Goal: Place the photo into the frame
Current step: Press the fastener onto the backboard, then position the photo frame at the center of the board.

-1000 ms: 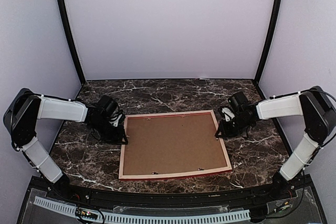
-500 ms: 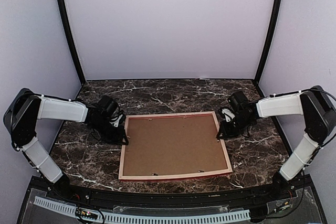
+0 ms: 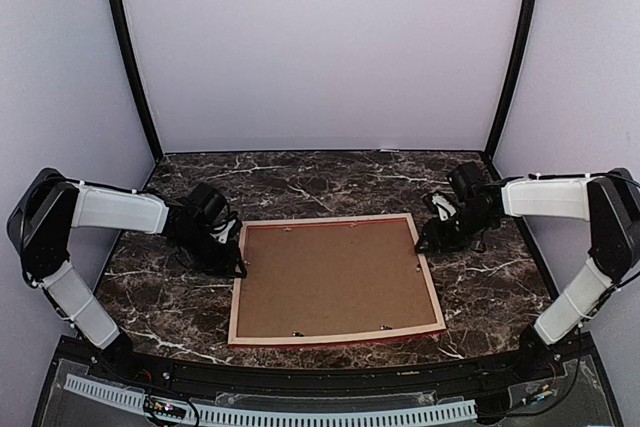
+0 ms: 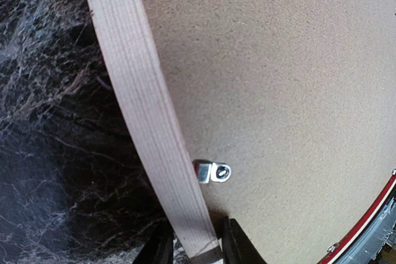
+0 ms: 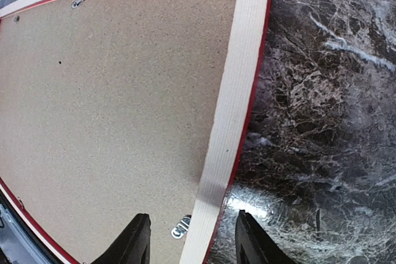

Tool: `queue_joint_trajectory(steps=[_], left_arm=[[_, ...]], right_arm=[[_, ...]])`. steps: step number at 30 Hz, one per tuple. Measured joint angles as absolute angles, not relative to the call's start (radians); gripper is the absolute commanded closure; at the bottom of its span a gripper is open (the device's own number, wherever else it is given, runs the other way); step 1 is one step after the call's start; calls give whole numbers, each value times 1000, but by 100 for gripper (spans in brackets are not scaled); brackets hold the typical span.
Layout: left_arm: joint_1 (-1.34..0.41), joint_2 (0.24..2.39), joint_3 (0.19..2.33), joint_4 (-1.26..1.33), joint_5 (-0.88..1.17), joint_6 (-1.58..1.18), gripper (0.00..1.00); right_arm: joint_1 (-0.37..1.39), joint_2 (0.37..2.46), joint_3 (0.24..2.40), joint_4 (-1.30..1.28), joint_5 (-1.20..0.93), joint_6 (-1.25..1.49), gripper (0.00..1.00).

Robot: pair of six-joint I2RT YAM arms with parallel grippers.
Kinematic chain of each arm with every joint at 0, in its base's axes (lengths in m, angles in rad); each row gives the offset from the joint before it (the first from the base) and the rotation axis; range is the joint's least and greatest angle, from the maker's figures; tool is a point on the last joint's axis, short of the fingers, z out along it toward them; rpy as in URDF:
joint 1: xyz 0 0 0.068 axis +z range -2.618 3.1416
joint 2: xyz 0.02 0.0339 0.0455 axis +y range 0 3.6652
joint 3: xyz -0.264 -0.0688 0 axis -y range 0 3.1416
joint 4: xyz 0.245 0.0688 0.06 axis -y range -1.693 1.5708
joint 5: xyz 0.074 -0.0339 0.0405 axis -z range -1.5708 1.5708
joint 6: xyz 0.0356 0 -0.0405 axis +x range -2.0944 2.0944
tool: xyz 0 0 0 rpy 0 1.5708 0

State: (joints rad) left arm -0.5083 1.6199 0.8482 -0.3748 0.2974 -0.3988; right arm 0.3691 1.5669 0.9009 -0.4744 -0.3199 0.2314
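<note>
The frame [image 3: 340, 335] lies face down on the marble table, pale wood back up, a red edge showing along its sides. A brown backing board [image 3: 335, 272] fills it. The photo is hidden. My left gripper [image 3: 232, 265] is at the left rail [image 4: 142, 103], and in the left wrist view its two fingers [image 4: 238, 245] press on either side of the wood [image 4: 197, 248]. My right gripper [image 3: 428, 242] stands open astride the right rail [image 5: 238, 78], with a gap between the wood and each finger [image 5: 137, 239].
Small metal tabs [image 4: 215, 172] [image 5: 181, 227] sit where the backing board meets the rails. Dark marble tabletop [image 3: 300, 182] surrounds the frame. Pale walls with black corner posts [image 3: 130, 57] close the back and sides.
My right gripper has opened and let go of the right rail, and its arm has drawn slightly back and right. The left gripper keeps its hold in the same place.
</note>
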Motion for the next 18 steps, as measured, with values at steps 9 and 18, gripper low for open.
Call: queue_joint_trajectory(steps=[9, 18], left_arm=[[-508, 1620, 850, -377, 295, -399, 66], [-508, 1619, 857, -380, 299, -405, 48]], right_arm=[[398, 1454, 785, -476, -316, 290, 49], [503, 1417, 717, -474, -266, 377, 60]])
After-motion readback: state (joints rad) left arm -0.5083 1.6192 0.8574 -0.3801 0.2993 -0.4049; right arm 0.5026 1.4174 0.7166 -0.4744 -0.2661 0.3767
